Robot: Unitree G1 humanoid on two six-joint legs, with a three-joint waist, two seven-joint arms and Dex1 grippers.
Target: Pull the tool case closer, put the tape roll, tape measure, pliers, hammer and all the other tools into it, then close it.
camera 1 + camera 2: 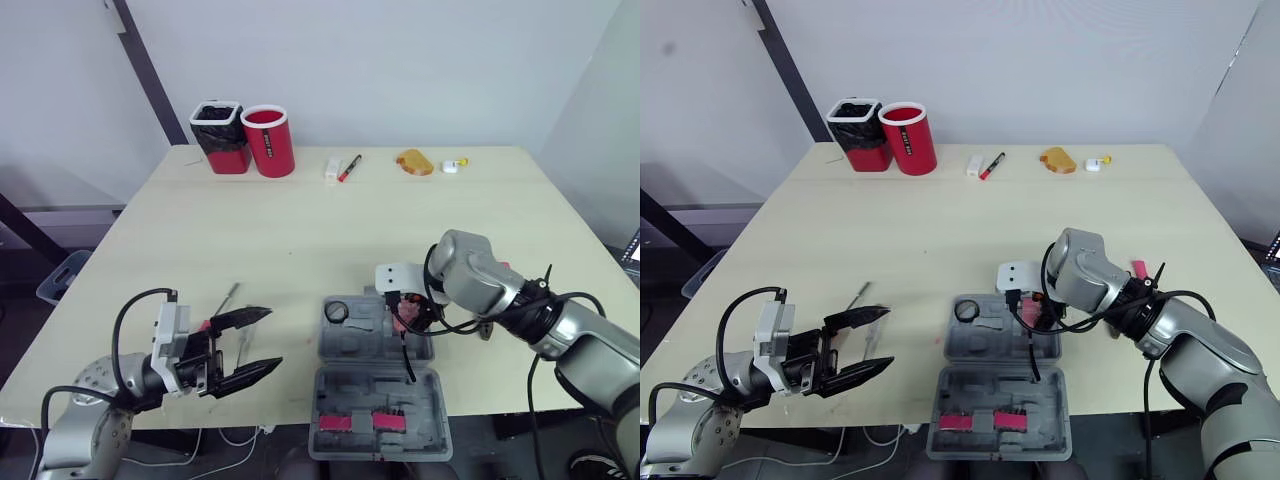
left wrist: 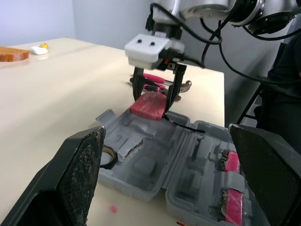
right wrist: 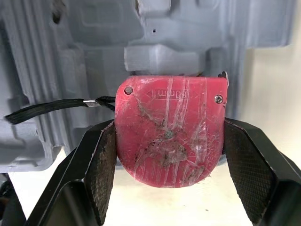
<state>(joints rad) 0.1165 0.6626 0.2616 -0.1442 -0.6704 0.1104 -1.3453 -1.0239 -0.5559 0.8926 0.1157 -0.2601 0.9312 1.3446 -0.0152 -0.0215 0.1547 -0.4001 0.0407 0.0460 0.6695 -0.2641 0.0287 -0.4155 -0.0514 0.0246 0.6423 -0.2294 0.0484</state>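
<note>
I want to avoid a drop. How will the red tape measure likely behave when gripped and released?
The tape measure looks rigid, so the right gripper probably cannot crush it. Its glossy shell may slip. Its flat face should not roll, but the floppy strap may snag.

Pale wooden table (image 1: 250,230), plain white wall (image 1: 420,60) behind, dark slanted beam (image 1: 148,75) at left

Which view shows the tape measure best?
The right wrist view: the tape measure shows its whole red face, clamped in the right tool at the tool case rim. The left wrist view shows it farther off; the eye views, a sliver.
</note>
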